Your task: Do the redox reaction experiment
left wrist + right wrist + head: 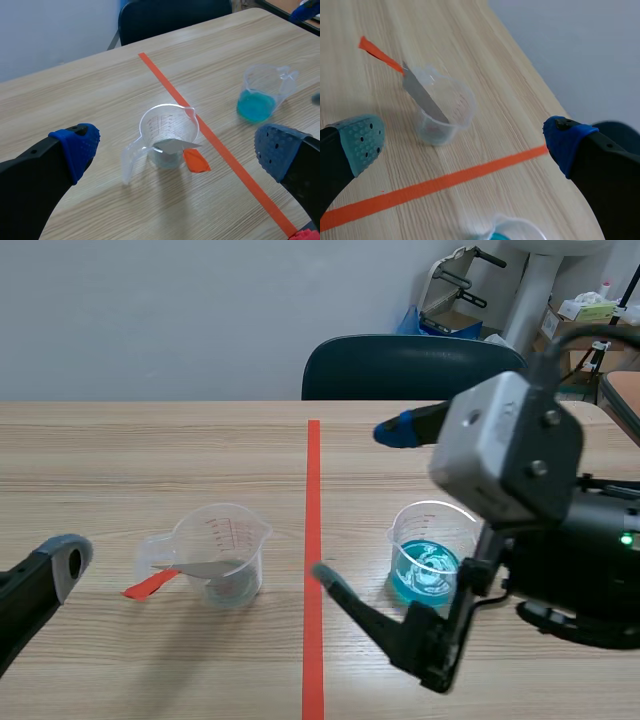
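- The clear measuring cup (225, 550) stands left of centre, with bare wood all round it. An orange-handled spatula (185, 573) leans out over its rim.
- The cup of blue liquid (432, 562) stands right of the tape line (313, 490), well in from the table (120, 460) edges.
- The left gripper (176, 147) is spread wide and empty, with the spatula cup ahead between its fingers, untouched.
- The right gripper (358, 502) is also spread wide and empty, at centre right, just beside the blue cup.

Frontal overview; wrist views sharing measuring cup (236, 536)
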